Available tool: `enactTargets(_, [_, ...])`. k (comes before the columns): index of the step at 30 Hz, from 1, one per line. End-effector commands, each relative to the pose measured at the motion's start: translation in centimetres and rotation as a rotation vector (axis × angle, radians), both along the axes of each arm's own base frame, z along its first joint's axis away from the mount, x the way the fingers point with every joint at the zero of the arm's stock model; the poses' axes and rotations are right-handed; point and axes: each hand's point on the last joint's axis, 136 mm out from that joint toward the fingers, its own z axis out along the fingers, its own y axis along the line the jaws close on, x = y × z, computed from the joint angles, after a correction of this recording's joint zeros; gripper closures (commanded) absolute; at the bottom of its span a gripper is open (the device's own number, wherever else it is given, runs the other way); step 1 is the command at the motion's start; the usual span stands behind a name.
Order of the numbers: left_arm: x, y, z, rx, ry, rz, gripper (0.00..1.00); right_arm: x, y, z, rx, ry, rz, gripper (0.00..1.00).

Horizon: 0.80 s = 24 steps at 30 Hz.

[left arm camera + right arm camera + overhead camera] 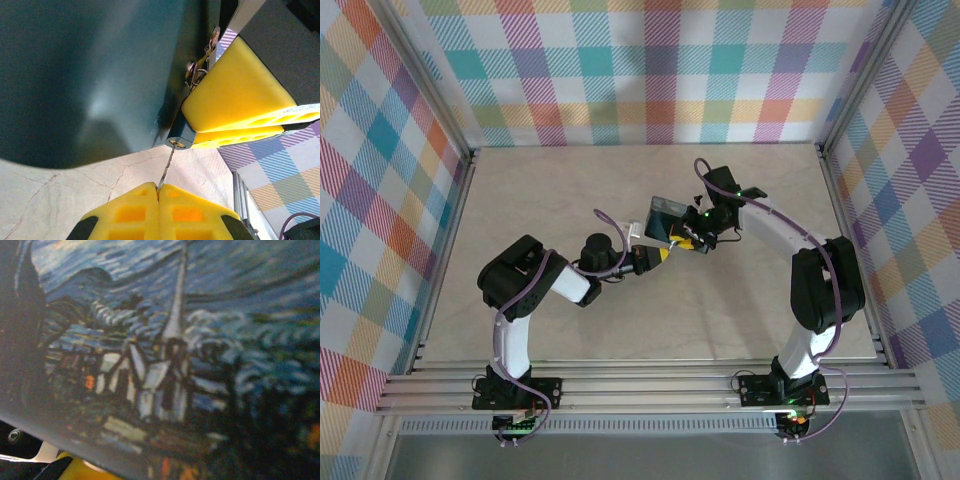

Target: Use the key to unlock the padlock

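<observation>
- Left claw [159,189] is pinched tight on the key [166,167]. The thin blade runs from the yellow tips at 6 o'clock up toward 12, and its tip is at the keyhole [175,143]. Can't tell how deep it sits.
- Other side?
- Right claw [692,238] is clamped on the padlock [665,212], with its fingers [235,95] on the body's 3 o'clock side in the left wrist view. From above, the padlock sits a bit toward 12 o'clock of the table [570,190] centre. It looks held clear of the surface.
- How will they handle?
- Padlock: a rigid block, probably heavy for its size. The dark blue body looks smooth, so I'd expect it to twist in the pads once key torque comes on. Best held across the broad faces, away from the keyhole end.
- Key: light, thin, little to hold. It likely bends or skids if loaded sideways, so grip the head flat between the pads and keep the blade in line with the hole.
- Anything in the way?
- Right fingers sit just beside the keyhole, at its 2 o'clock, so there's little room for the left tips as the key goes in. A small metal fitting [192,70] sits at the upper finger's 10 o'clock; can't tell what it is.
</observation>
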Motion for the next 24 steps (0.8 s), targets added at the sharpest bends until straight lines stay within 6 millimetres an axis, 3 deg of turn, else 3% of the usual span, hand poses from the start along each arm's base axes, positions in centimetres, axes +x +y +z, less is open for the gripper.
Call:
enactTargets(1, [1.6,-0.3,4.8,-0.094,-0.16,0.028,1.0,-3.5,1.3,0.0,0.012,0.099,0.1,1.0])
enactTargets(9, [0.9,0.5,4.7,-0.018,-0.25,0.083,1.0,-3.8,1.5,-0.3,-0.006,0.115,0.119,1.0])
enactTargets(16, [-0.2,-0.4,4.9,0.032,-0.306,0.07,1.0,-4.0,2.4,-0.2,0.037,0.143,0.129,1.0])
enactTargets(24, [-1.1,0.1,5.6,0.128,-0.398,0.117,1.0,-4.2,2.6,0.1,0.04,0.163,0.162,1.0])
